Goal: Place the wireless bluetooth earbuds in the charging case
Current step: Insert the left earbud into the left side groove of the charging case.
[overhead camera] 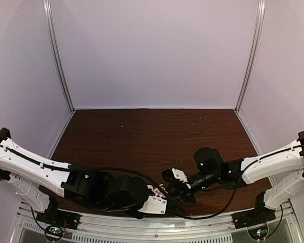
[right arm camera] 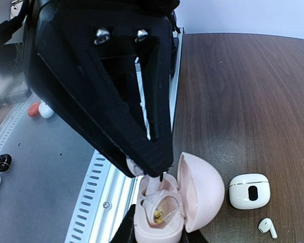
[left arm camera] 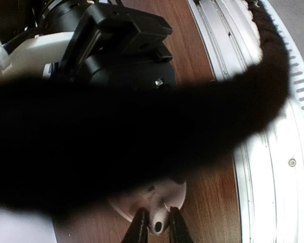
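From above, the left hand (overhead camera: 161,198) and right hand (overhead camera: 176,188) meet at the front of the bench (overhead camera: 142,131). Left wrist: the hand pinches a pink earbud. Right wrist: the right hand holds an open pink clamshell and the left hand points into its well; the white charging case (right arm camera: 249,191) and one earbud (right arm camera: 267,227) lie close by on the bench.

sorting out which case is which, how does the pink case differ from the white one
The pink case is open, lid hinged back; the white case is shut. Pink case looks larger and is held up by the right hand; white case lies further in. Both are rounded.
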`<state>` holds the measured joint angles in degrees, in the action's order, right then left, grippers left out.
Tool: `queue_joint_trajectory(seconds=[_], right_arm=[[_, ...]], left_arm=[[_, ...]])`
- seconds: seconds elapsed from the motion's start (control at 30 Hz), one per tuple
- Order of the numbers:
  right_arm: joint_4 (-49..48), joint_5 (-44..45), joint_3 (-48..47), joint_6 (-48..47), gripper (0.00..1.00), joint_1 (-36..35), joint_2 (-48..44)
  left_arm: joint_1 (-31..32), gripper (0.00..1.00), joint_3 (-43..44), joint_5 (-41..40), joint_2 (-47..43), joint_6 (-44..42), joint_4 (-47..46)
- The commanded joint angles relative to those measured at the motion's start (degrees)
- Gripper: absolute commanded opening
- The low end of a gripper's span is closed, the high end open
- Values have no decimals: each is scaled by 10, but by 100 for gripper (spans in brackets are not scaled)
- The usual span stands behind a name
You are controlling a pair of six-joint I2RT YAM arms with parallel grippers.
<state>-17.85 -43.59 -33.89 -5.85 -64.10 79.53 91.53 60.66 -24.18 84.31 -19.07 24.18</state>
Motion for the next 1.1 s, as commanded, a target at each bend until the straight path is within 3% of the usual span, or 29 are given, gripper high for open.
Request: queue_joint_trajectory(seconds=[0.0, 0.6, 0.93, 1.07], right_arm=[[-99, -78, -9, 7, 0, -7, -6], [-187, -145, 0, 86, 0, -14, 4], [-192, -150, 5, 91, 0, -23, 7], [-192, -143, 10, 90, 0, -23, 2]], left_arm=[[5, 11, 3, 14, 2, -29, -16], [40, 12, -24, 21, -22, -133, -24], [42, 21, -34, -4, -30, -137, -27], [42, 31, -38, -13, -45, -131, -26]])
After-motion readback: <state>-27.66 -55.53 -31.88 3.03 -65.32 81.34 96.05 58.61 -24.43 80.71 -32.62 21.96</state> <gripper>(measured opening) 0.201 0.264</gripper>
